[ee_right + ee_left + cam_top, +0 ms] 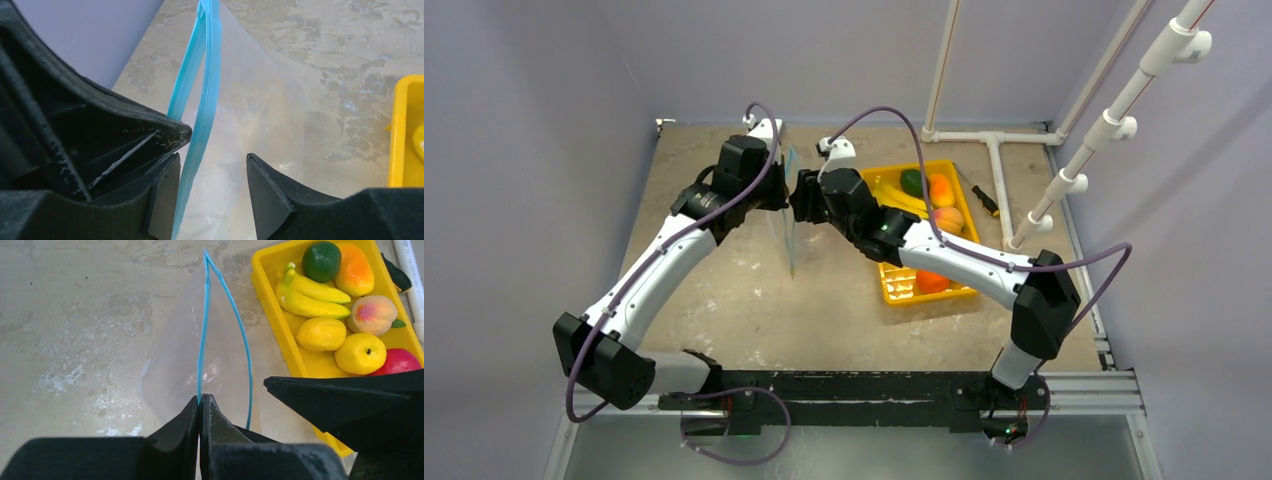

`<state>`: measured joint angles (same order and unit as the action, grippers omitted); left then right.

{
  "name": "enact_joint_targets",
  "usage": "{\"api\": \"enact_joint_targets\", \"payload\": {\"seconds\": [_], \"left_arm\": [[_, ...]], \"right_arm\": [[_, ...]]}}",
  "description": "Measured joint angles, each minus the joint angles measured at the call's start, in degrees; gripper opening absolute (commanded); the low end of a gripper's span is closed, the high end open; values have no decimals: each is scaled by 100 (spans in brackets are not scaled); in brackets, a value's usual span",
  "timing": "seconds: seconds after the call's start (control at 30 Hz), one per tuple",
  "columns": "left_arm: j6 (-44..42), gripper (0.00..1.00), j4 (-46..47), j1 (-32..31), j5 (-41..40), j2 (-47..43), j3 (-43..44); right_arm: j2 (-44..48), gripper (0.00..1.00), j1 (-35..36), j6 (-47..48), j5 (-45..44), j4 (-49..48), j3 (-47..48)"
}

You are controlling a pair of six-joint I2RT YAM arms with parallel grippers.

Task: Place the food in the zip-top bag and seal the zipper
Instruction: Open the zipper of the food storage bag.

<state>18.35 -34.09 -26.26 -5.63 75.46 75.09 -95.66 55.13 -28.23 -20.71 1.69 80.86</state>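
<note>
The zip-top bag (790, 235) hangs clear and floppy between my two grippers, its mouth spread open (175, 355). My left gripper (201, 399) is shut on one side of the teal-blue zipper (203, 330); it also shows in the top view (776, 193). My right gripper (210, 160) is open, with the other zipper strip (197, 125) between its jaws, close to its left finger; it also shows in the top view (802, 195). The food lies in the yellow tray (260, 280): bananas (310, 292), avocado (321, 260), mango (354, 262), peach (372, 314), lemons (321, 333), red apple (400, 362).
The yellow tray (894, 285) sits right of the bag, under the right arm. A white pipe frame (999, 170) lies at the back right, with a black-and-yellow tool (984, 200) beside the tray. Walls close in the table at the left and back.
</note>
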Motion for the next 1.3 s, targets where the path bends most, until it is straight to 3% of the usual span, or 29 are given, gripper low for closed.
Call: {"api": "enact_joint_targets", "payload": {"seconds": [0.2, 0.33, 0.47, 0.63, 0.73, 0.93, 1.1, 1.3], "left_arm": [[-4, 0, -2, 0, 83, -22, 0], [-11, 0, -15, 0, 103, -26, -2], [-11, 0, -83, 0, 103, -57, -26], [-13, 0, -232, 0, 116, -81, -74], [-13, 7, -358, 0, 120, -87, -74], [-15, 32, -597, 0, 144, -136, -76], [-7, 42, -765, 0, 201, -168, -76], [31, 45, -785, 0, 278, -170, -153]], "right_arm": [[-214, 52, 0, -83, -142, 153, 168], [-363, 45, 0, -214, -348, 396, 304], [-448, 29, 0, -328, -549, 636, 361], [-448, 0, 0, -424, -693, 815, 361], [-448, 0, 0, -461, -723, 824, 361], [-448, 0, 0, -479, -730, 822, 380], [-448, 0, 0, -492, -730, 822, 466], [-448, 0, 17, -525, -732, 817, 531]]}}
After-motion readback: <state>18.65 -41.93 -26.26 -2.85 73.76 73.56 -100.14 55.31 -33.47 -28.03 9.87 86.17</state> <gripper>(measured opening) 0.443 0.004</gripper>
